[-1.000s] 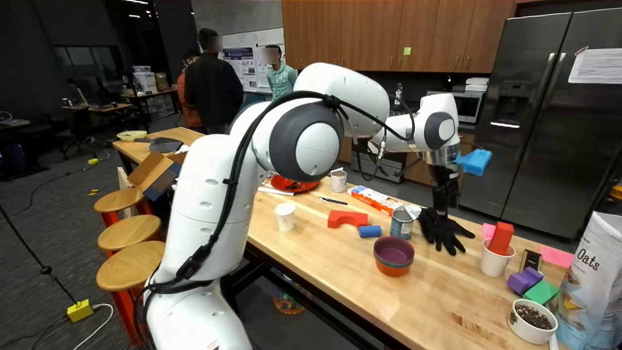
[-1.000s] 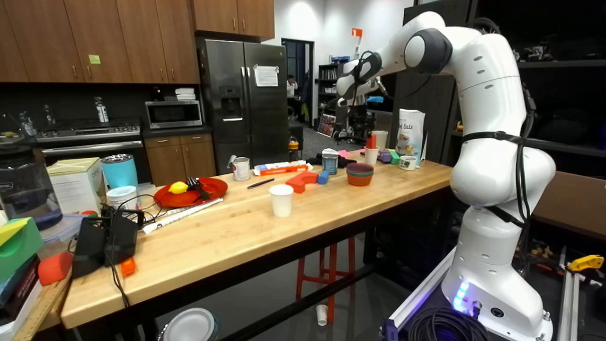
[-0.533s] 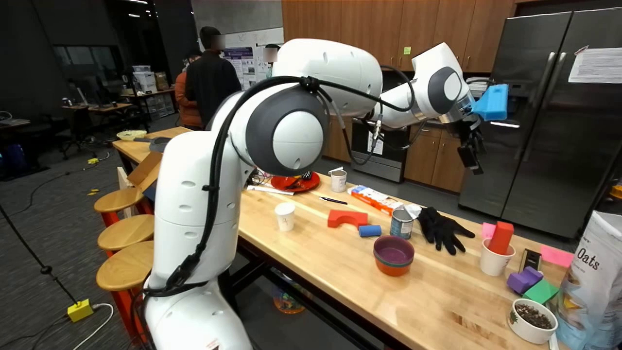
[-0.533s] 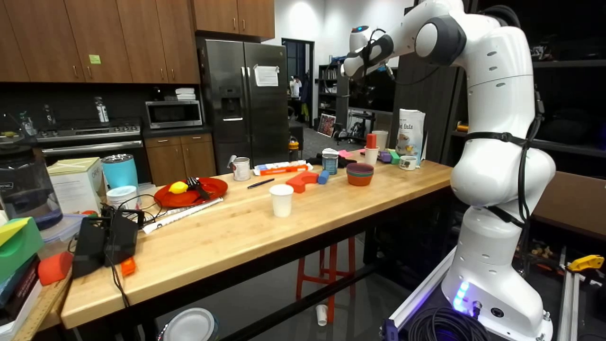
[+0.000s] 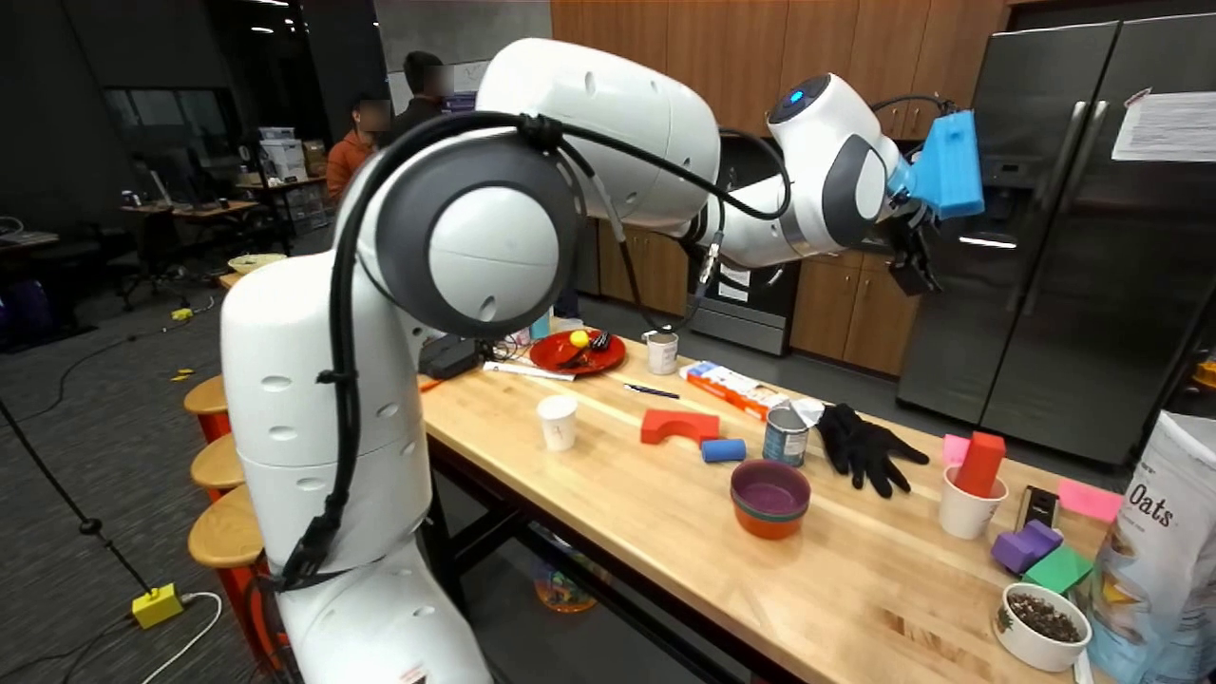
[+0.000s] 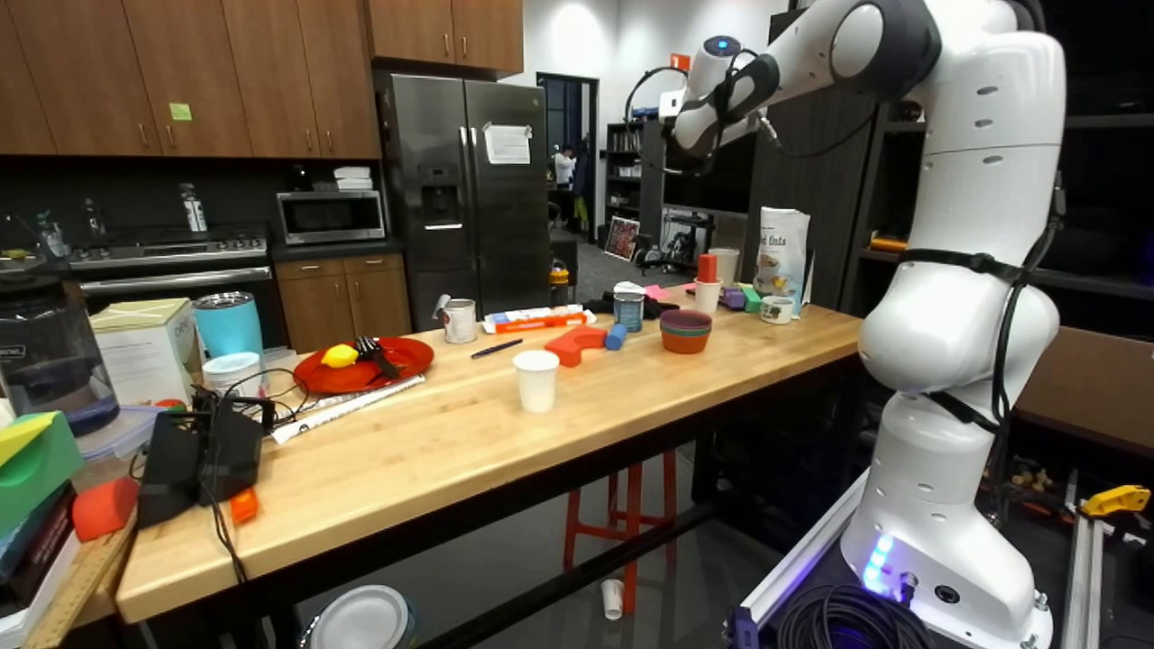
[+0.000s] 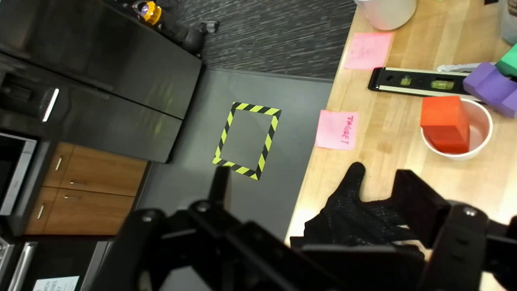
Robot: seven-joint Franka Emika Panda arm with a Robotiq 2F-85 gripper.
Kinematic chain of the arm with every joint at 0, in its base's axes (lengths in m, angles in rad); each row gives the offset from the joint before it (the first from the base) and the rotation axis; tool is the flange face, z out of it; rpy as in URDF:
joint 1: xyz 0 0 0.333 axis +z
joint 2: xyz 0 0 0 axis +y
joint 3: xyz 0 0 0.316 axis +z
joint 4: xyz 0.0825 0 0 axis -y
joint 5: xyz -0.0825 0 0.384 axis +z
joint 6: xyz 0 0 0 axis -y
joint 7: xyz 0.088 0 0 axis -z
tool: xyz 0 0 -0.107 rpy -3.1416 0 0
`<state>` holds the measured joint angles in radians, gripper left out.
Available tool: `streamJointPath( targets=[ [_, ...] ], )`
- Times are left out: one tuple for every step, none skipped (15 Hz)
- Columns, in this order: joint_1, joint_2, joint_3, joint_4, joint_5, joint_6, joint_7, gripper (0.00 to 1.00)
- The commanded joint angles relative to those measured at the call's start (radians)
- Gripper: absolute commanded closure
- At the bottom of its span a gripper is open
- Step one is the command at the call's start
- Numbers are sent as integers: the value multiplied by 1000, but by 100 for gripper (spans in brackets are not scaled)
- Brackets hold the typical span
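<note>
Gripper (image 7: 313,182): we see its fingers set wide apart with only a gap between them, hanging well above the table (image 5: 646,513).
Glove (image 5: 860,446): black, spread on the table below the gripper and well apart from it; in the wrist view we find it low down, partly covered by the gripper's own dark parts.
Can (image 5: 785,439): upright just beside the glove; in an exterior view it stands in front and hides the glove's middle from us.
Box (image 5: 733,389): orange and white, lying near the can along the table's edge.
Bowls (image 5: 769,522): nested, near the can.
White cup (image 5: 963,513): near the glove, a red block (image 5: 980,465) leaning in it.
Pink note (image 7: 336,130): flat near the glove; we read "TAGRET" on it.
Level (image 7: 424,82): just beside the cup, a purple block (image 7: 490,87) overlapping it in the wrist view.
</note>
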<state>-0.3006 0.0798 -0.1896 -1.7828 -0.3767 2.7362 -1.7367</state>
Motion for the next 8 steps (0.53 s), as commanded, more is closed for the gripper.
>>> streamJointPath(
  targets=[
    [8,-169,-28,-227,19,135,3,0],
    [11,-214,-35,-281,6,171,6,0],
    [13,-254,-42,-331,-5,210,7,0],
    [16,-297,-49,-386,-10,253,1,0],
    [17,-333,-54,-429,-18,285,2,0],
    [21,-371,-59,-477,-18,314,3,0],
    [26,-410,-65,-526,-12,331,8,0],
    [29,-443,-68,-570,-9,348,15,0]
  ],
)
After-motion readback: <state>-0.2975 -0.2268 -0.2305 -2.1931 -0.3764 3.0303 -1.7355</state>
